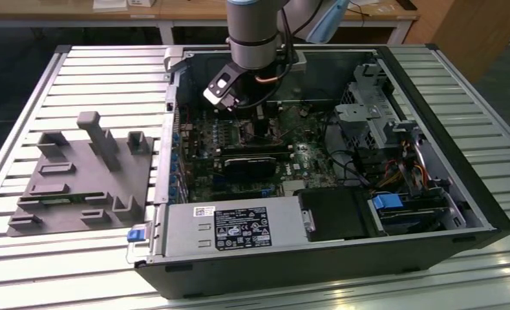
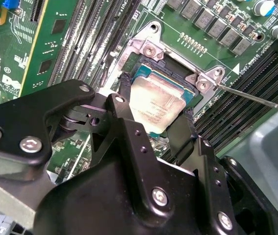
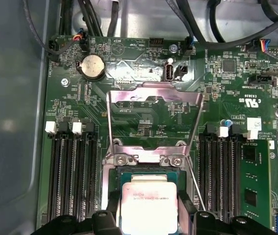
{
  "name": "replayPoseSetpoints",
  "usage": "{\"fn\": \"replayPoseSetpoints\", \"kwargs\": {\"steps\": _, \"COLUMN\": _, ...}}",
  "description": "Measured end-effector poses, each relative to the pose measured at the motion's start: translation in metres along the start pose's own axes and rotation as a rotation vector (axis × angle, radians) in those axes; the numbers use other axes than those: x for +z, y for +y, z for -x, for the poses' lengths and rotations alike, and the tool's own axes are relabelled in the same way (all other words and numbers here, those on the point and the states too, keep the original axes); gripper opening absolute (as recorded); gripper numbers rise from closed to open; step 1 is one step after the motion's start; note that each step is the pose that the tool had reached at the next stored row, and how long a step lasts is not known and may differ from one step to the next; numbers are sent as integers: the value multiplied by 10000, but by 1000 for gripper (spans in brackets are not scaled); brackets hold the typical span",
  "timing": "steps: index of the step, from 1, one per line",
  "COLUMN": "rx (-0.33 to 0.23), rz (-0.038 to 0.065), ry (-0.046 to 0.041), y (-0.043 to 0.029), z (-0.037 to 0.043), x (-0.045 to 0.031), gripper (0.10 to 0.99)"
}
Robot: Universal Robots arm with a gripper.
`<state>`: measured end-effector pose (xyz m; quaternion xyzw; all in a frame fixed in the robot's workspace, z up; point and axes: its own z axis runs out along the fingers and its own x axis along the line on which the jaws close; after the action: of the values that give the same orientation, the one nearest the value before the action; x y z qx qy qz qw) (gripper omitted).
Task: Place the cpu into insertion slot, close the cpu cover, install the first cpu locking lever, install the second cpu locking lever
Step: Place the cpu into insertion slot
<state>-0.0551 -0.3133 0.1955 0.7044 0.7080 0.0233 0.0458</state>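
On the slatted desk (image 1: 82, 64) an open PC case (image 1: 461, 213) lies on its side, so the board faces up and the arm (image 1: 255, 32) can drop straight in from 12 o'clock in the exterior view. At 9 o'clock of the case there's a grey parts fixture (image 1: 74, 187), well apart from the action. Down inside is the green motherboard (image 3: 143, 63), and the cpu cover (image 3: 153, 94) is flipped right back on its hinge, which is why the socket is wide open for the chip. The end effector (image 2: 156, 104) is parked right over that spot. Its black fingers (image 2: 123, 93) are closed down to about chip width, one pad against each of two opposite edges, so it looks like it's got hold of the cpu (image 3: 148, 205) by the sides, leaving the metal top untouched. The chip sits square over the insertion slot (image 2: 173, 68), lined up with the rim. Honestly I can't tell if it's fully seated or a hair above. One thin wire locking lever (image 2: 256, 99) is swung out to the side, clear of the socket, so nothing blocks the cover.
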Motion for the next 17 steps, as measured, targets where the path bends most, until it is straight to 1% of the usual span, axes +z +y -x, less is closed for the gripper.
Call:
{"fn": "replayPoseSetpoints", "kwargs": {"steps": 6, "rx": 111, "rz": -5, "ry": -13, "y": -6, "z": -7, "x": 22, "gripper": 541}}
{"fn": "replayPoseSetpoints", "kwargs": {"steps": 17, "rx": 116, "rz": -5, "ry": -9, "y": -7, "z": -8, "x": 27, "gripper": 541}}
